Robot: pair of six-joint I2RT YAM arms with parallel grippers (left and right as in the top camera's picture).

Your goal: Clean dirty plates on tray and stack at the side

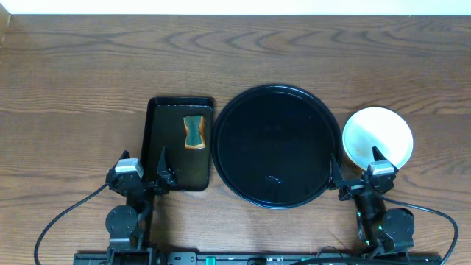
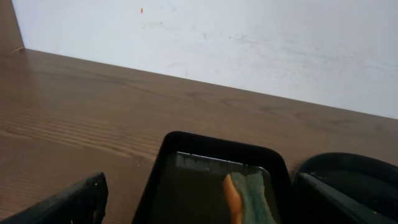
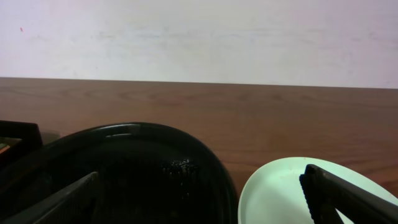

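Plate [image 1: 379, 132] just ahead of right fingers [image 3: 348, 199]

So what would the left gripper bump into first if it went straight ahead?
Hard to say; the small rectangular tray and the sponge in it lie that way, but how high the left gripper sits is unclear.

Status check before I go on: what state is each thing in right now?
Round tray: no plate on it.
Plate: right of that tray, face looks clean.
Sponge: flat in small tray, not gripped.
Left gripper: open, holding nothing.
Right gripper: open, holding nothing.
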